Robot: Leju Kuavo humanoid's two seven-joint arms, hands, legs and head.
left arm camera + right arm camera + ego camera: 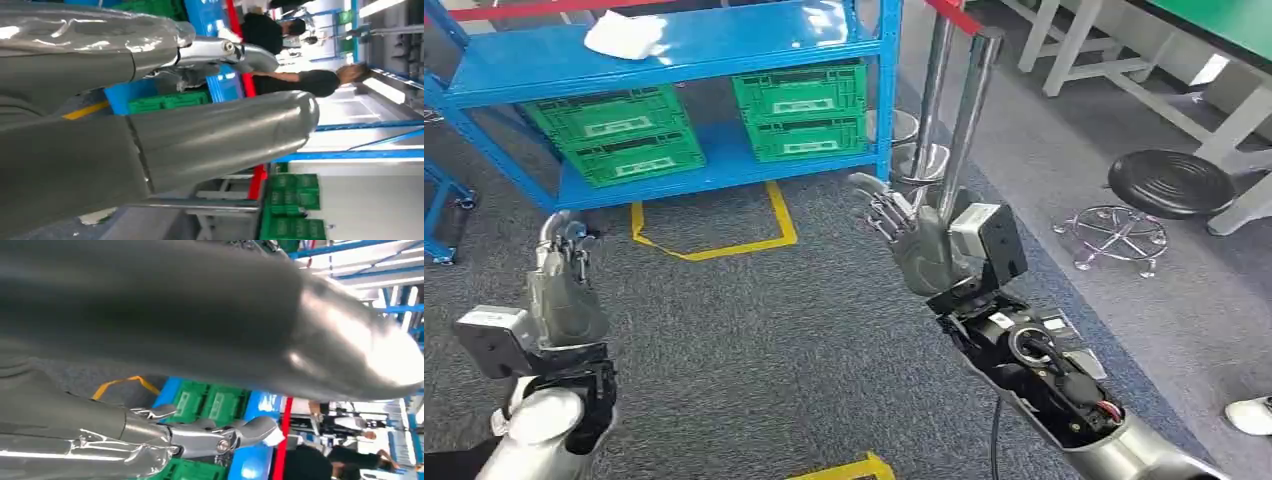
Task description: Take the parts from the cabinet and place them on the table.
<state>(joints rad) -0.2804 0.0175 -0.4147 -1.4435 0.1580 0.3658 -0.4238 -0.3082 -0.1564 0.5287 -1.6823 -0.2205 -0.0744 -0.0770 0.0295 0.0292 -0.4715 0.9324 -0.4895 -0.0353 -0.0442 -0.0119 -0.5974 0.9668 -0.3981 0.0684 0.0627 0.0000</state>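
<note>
Head view, looking down on grey carpet before a blue cabinet [724, 165]. On the cabinet's lower shelf stand four green crates in two stacks of two — one stack at left [614, 135], one at right [802, 108]. On the shelf above lies a white bag [627, 36], near the left stack; what it holds cannot be told, and no loose parts can be made out in the crates. Yellow floor tape [714, 232] marks an outline on the carpet just in front of the cabinet.

The left hand [564, 285] is raised at the lower left, fingers upright and close together, holding nothing. The right hand [902, 235] is raised near the middle, palm toward the cabinet, fingers spread and slightly bent — also holding nothing. Both hands are well apart from the shelves.

Beside the cabinet's right post stand two chrome stanchions [954, 110] carrying a red belt [952, 14]. A black stool [1169, 185] stands to the right, near the white legs of a table [1224, 25] with a green top. In the left wrist view, people in black [300, 80] stand in the background.
</note>
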